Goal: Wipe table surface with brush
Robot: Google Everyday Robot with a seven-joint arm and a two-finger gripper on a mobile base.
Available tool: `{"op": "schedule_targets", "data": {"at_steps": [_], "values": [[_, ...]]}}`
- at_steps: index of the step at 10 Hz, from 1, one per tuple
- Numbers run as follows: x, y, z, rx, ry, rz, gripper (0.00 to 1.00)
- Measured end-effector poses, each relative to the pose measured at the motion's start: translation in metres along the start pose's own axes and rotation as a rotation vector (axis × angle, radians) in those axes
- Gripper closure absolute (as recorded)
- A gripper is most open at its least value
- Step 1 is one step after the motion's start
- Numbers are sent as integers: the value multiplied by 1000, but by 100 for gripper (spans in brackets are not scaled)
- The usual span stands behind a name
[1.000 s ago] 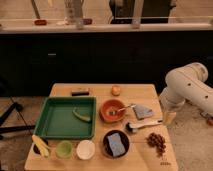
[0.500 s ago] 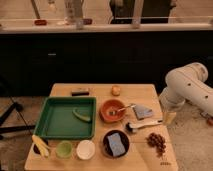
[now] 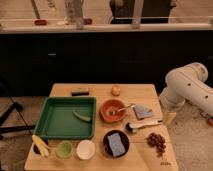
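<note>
The brush (image 3: 146,124) lies flat on the table surface (image 3: 98,91) at the right, its dark head toward the middle and its white handle pointing at the right edge. The white arm comes in from the right. My gripper (image 3: 169,118) hangs at the table's right edge, just right of the handle's end and apart from it. Nothing shows in it.
A green tray (image 3: 52,119) holds a green item at the left. An orange bowl (image 3: 111,110) with a metal spoon stands in the middle. A grey pad (image 3: 143,112), a black bowl (image 3: 116,144), grapes (image 3: 156,141), cups (image 3: 85,149), a black bar (image 3: 80,92) and a small fruit (image 3: 116,90) lie around.
</note>
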Motion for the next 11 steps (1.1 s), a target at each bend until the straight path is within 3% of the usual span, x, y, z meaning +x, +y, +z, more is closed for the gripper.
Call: {"op": "schedule_targets", "data": {"at_steps": [9,11], "values": [[0,0,0,0,0,0,20],[2,0,4,-8,5,40,20]]}}
